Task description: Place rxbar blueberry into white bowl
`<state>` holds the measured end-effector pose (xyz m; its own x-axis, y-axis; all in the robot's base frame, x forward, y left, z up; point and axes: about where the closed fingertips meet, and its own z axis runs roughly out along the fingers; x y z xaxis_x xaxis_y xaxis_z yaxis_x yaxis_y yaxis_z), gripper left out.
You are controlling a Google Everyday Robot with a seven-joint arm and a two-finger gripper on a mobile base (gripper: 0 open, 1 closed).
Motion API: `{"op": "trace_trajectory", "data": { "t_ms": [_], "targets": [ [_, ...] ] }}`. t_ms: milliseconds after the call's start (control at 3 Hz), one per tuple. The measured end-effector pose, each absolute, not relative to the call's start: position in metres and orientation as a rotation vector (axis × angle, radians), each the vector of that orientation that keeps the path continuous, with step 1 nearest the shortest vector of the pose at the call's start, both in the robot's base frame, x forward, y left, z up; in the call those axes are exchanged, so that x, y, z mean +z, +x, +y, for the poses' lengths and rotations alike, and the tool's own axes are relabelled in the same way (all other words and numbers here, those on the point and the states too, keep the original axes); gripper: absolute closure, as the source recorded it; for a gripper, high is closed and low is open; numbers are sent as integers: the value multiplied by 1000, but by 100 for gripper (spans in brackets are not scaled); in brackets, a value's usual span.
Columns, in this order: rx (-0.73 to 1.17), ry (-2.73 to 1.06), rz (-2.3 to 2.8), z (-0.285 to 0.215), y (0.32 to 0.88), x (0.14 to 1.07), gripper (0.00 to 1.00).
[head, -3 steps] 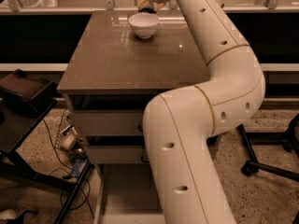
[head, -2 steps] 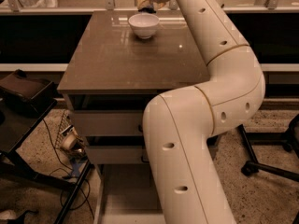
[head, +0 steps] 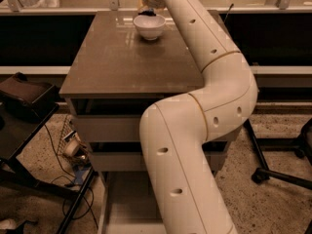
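The white bowl (head: pixel 149 27) stands on the far middle of the brown table (head: pixel 122 57). A small dark shape, which looks like the rxbar blueberry (head: pixel 150 14), shows at the bowl's far rim, right under the gripper. It is still held in my gripper. My gripper (head: pixel 146 3) is at the top edge of the view, just above and behind the bowl, largely hidden by my own white arm (head: pixel 214 82).
The arm reaches from the lower middle over the table's right side. Drawers sit below the tabletop. A black stand (head: pixel 24 101) and cables are at the left, a chair base (head: pixel 282 169) at the right, and a rail with glass behind the table.
The arm has shifted a little to the left; the bowl stands as before. The dark shape at the bowl's far rim shows more plainly now.
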<state>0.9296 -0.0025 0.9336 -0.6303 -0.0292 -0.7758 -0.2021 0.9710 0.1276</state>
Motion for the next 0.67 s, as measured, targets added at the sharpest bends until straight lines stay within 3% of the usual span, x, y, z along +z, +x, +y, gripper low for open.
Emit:
{"op": "trace_trajectory", "data": {
  "t_ms": [333, 667],
  "targets": [
    [246, -162, 2234, 1, 936, 928, 87],
    [247, -165, 2238, 4, 936, 925, 64]
  ]
}}
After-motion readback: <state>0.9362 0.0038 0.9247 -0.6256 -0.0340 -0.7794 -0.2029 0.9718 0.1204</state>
